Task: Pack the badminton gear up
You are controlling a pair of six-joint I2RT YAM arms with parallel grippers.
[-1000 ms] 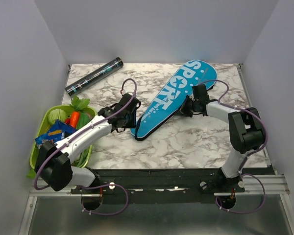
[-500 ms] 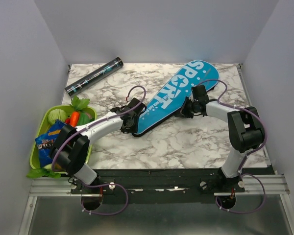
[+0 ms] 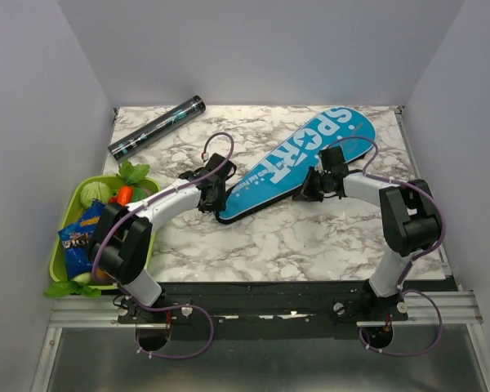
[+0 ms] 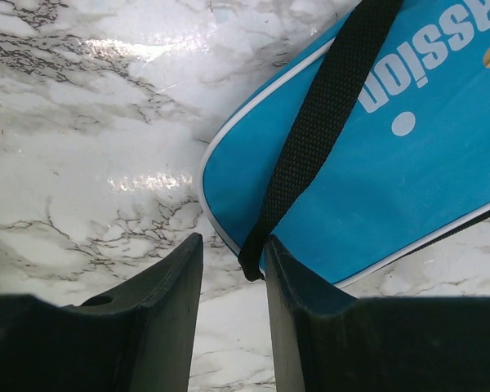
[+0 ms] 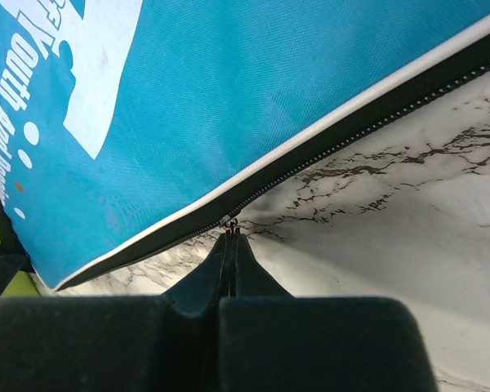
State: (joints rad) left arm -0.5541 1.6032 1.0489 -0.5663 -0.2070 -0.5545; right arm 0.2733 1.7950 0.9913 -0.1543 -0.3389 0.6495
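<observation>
Racket cover [image 3: 298,163] was laid diagonally, narrow end near-left.
Its zip pull [image 5: 231,226] was pinched by the right gripper [image 5: 230,237]; the left gripper [image 4: 233,245] was held parted at the strap [image 4: 327,106].

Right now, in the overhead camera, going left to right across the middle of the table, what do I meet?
Green basket → left gripper, jaws apart → blue SPORT cover. The right gripper overlaps the cover, so I leave it out.

White marble-patterned table [image 3: 310,237] boxed by plain grey walls [image 3: 261,49]; lighting seems even, diffuse.
</observation>
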